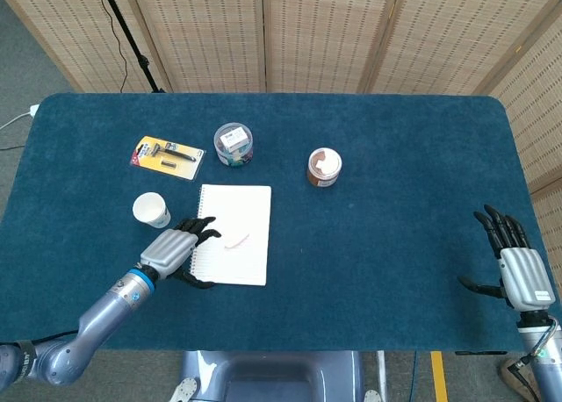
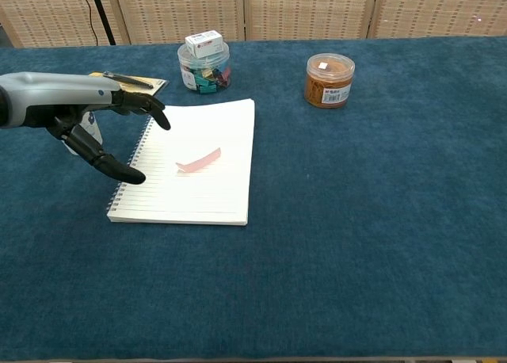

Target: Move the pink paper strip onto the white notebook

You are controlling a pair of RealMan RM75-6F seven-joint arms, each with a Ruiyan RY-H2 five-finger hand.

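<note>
On the white notebook [image 1: 233, 234] lies the pink paper strip [image 2: 199, 160], near the middle of the page, with nothing touching it. Over the notebook's spiral edge hangs the left hand [image 2: 95, 121], fingers spread and holding nothing, its fingertips short of the strip. At the counter's [image 1: 386, 200] far right edge, the right hand [image 1: 512, 262] is spread too, also holding nothing. Behind the left hand stands a paper cup [image 1: 151, 211]; farther back are a brown jar [image 2: 329, 80] and a clear tub [image 2: 203, 66].
</note>
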